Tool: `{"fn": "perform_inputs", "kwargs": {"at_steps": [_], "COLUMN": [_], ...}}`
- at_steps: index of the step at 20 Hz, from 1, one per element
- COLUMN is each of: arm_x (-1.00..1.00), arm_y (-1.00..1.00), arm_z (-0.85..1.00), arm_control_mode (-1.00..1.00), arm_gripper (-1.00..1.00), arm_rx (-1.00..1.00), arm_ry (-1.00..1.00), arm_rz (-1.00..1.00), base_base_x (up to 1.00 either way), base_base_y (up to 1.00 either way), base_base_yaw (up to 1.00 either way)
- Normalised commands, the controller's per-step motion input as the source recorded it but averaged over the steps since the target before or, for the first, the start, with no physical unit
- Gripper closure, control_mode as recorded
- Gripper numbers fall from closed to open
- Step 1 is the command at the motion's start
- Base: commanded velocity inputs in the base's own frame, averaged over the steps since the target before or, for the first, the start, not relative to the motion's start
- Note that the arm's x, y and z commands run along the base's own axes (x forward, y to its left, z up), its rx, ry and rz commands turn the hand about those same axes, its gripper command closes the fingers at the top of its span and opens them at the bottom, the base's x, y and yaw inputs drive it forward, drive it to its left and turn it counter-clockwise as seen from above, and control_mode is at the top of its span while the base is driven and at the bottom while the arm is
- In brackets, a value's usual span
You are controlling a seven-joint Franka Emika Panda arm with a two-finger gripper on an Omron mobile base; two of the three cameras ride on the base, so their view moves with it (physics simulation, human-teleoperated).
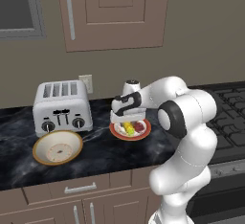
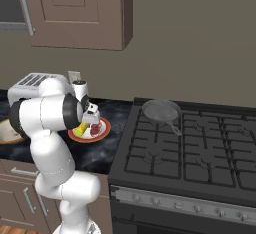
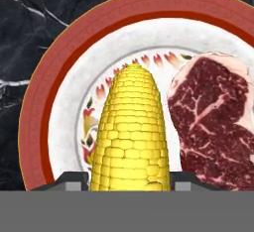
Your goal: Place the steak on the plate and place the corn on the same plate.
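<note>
While the gripper (image 3: 128, 186) stands narrowly parted around the corn (image 3: 130, 132) on the plate (image 3: 59, 77) beside the steak (image 3: 216, 127), the stiff, rounded cob looks light but roll-prone, best held mid-length.

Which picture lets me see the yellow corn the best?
The hand view: the corn looms large on the plate, every kernel clear. In both base views it is just a small yellow bit, partly hidden by the arm.
</note>
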Motion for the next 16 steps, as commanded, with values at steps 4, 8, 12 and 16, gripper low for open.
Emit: {"fn": "perform_inputs", "kwargs": {"at_steps": [4, 8, 12, 16], "arm_x": [0.03, -0.06, -0.56, -0.82], "arm_y": [0.00, -0.01, -0.21, -0.30], "arm_z": [0.03, 0.36, 0.49, 0.49], "arm_control_mode": [-1.00, -1.00, -1.00, -1.00], "arm_gripper": [-1.00, -1.00, -1.00, -1.00], "arm_rx": [0.00, 0.00, 0.00, -0.01], "arm_ry": [0.00, -0.08, -0.15, -0.11], "arm_rz": [0.00, 0.00, 0.00, 0.00], "base_base_x": [0.00, 0.00, 0.00, 0.00], "base_base_y": [0.00, 0.00, 0.00, 0.00], "base_base_yaw": [0.00, 0.00, 0.00, 0.00]}}
